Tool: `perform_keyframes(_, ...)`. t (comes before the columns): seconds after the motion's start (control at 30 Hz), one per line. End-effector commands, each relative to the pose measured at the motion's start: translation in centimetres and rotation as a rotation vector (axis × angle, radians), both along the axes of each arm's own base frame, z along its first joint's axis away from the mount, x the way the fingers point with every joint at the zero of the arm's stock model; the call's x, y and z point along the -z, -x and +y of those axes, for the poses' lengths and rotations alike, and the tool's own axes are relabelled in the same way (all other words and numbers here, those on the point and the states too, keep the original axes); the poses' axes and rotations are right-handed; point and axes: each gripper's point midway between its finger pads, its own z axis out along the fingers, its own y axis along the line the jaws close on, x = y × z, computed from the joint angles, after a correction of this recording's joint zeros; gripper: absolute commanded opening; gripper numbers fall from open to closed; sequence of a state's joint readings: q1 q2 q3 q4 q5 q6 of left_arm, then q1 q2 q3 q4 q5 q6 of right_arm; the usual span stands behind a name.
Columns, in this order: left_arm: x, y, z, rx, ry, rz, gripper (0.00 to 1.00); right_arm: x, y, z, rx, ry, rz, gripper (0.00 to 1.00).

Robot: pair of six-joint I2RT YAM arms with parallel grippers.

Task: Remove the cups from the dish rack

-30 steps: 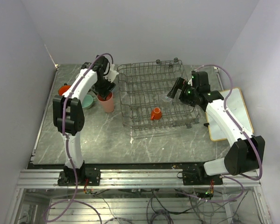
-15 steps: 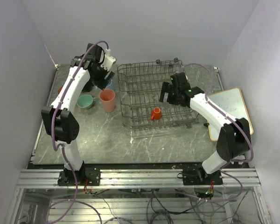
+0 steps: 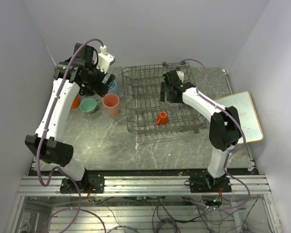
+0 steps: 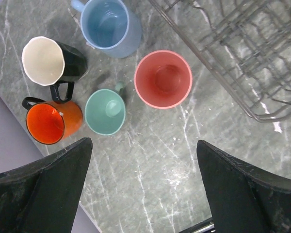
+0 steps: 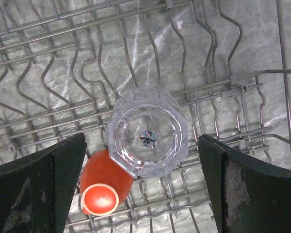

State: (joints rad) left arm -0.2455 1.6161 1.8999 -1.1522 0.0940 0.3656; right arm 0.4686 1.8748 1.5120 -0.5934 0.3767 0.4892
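Observation:
My left gripper [image 4: 144, 141] hangs open and empty high above the table, left of the dish rack [image 3: 150, 127]. Below it stand the pink tumbler [image 4: 163, 79], pale green cup [image 4: 105, 111], orange mug [image 4: 51, 121], black mug [image 4: 51, 60] and light blue mug [image 4: 106, 26], all upright on the table. My right gripper [image 5: 141, 137] is open over the rack, its fingers on either side of the clear glass [image 5: 148, 131] and apart from it. The tiny orange cup [image 5: 104, 187] stands upside down on the rack wires beside the glass.
A white board with a wooden frame [image 3: 242, 114] lies right of the rack. The rack's tines [image 5: 150, 39] rise around the glass. The rack's left corner [image 4: 242, 58] is close to the pink tumbler. Walls enclose the table on the left, back and right.
My left gripper opened off the pink tumbler, left it standing on the table, and rose up and to the left. My right arm swung left across the rack to above the clear glass.

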Motion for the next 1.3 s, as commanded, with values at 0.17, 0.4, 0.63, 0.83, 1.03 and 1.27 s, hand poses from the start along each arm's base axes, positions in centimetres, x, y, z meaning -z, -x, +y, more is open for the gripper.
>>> perform_keyframes(0.17,-1.9,4.3,-0.7,0.019,0.121,0.028,1.00,2.4,-0.2,-1.8,0.039,0.152,0.034,1.00)
perform_keyframes(0.4,-2.0,5.8,0.0,0.009,0.110,0.022,1.00,3.3,-0.5,-1.4,0.025,0.144,0.045,0.89)
perform_keyframes(0.63,-2.2,6.6,0.1,0.007,0.113,0.024,1.00,3.7,-0.4,-1.1,0.001,0.134,0.048,0.67)
perform_keyframes(0.83,-2.3,6.6,0.3,0.003,0.105,0.016,1.00,3.5,-0.2,-1.3,0.003,0.099,0.053,0.41)
perform_keyframes(1.03,-1.8,6.5,0.4,0.030,0.088,-0.004,1.00,-0.7,-0.6,-0.9,-0.012,0.064,-0.013,0.34)
perform_keyframes(1.27,-3.6,7.6,-1.4,0.152,0.172,-0.118,1.00,-7.0,-0.3,0.1,-0.056,-0.032,-0.109,0.28)
